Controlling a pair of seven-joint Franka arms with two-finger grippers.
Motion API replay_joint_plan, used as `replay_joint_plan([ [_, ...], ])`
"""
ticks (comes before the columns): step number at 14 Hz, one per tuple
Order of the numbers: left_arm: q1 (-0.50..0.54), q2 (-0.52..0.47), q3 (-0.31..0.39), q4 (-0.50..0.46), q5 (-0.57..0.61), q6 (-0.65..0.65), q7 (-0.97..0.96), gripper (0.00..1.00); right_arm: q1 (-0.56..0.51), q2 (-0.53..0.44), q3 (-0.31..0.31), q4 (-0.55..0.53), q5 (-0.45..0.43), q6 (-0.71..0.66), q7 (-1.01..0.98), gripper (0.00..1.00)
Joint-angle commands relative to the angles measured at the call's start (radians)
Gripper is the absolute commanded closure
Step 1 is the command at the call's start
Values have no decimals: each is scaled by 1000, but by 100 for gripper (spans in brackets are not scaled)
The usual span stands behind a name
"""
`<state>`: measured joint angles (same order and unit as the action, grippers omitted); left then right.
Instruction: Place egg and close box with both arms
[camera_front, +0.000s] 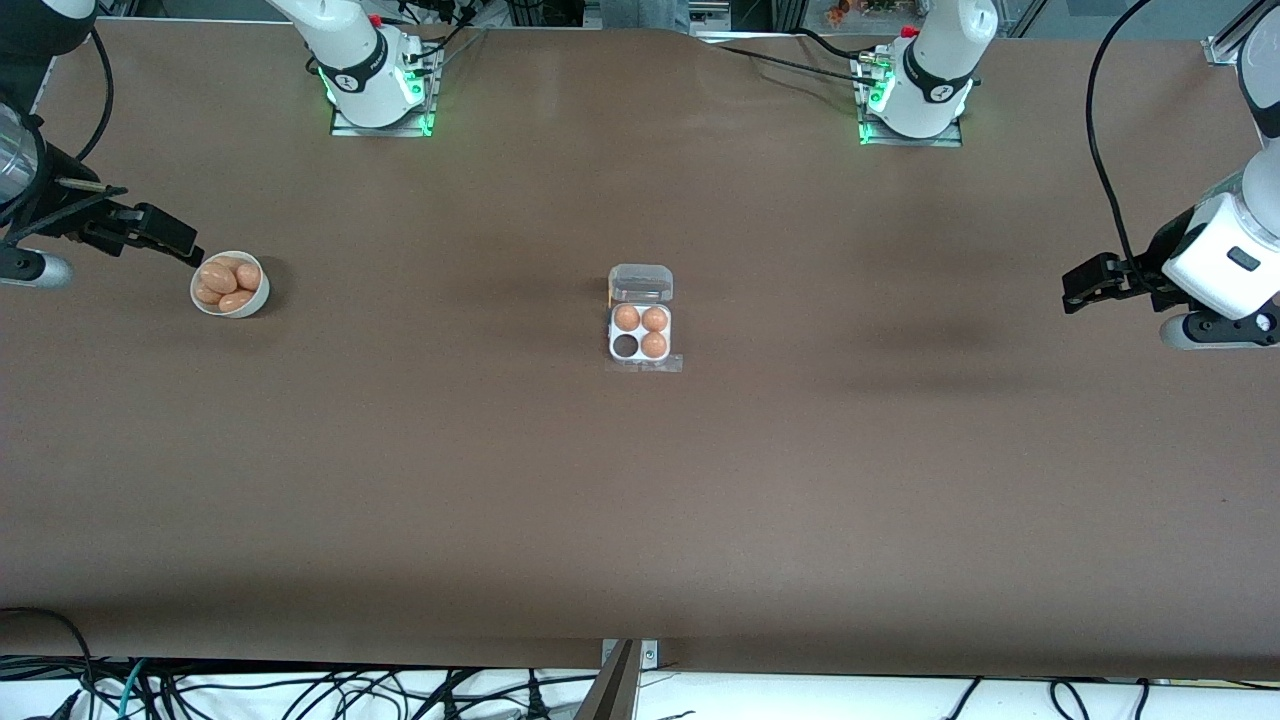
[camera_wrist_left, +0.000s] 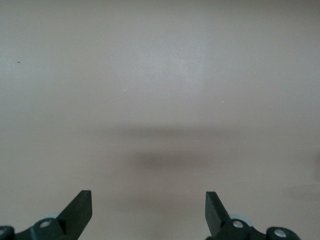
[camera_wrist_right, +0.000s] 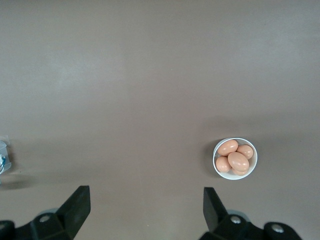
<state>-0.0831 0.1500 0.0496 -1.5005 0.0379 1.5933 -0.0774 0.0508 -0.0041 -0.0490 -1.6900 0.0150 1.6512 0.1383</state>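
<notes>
Nearest you, mid-table, the small white four-cell egg box (camera_front: 641, 333) sits with its clear hinged lid (camera_front: 641, 283) thrown back, one cell bare for your egg; spares fill the round white bowl (camera_front: 256, 299) toward the right arm's end, where the right end effector (camera_front: 185, 243) hovers spread and empty; the left end effector (camera_front: 1072, 288) waits over its table end, jaws apart, empty.

No readable text, label, brand name, number or sign appears in any view. Small dark marks sit on the black bands of the two arm bases (camera_front: 372, 75) at the counter's edge, but they cannot be made out.
</notes>
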Motion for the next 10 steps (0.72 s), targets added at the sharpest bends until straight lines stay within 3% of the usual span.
replay_joint_plan([
  [1,-1,17,-2,29,8,-16,14,0,-12,7,12,19,3,-14,4,0],
  [10,-1,19,-4,62,-4,-18,8,0,-12,7,11,19,3,-14,3,0],
])
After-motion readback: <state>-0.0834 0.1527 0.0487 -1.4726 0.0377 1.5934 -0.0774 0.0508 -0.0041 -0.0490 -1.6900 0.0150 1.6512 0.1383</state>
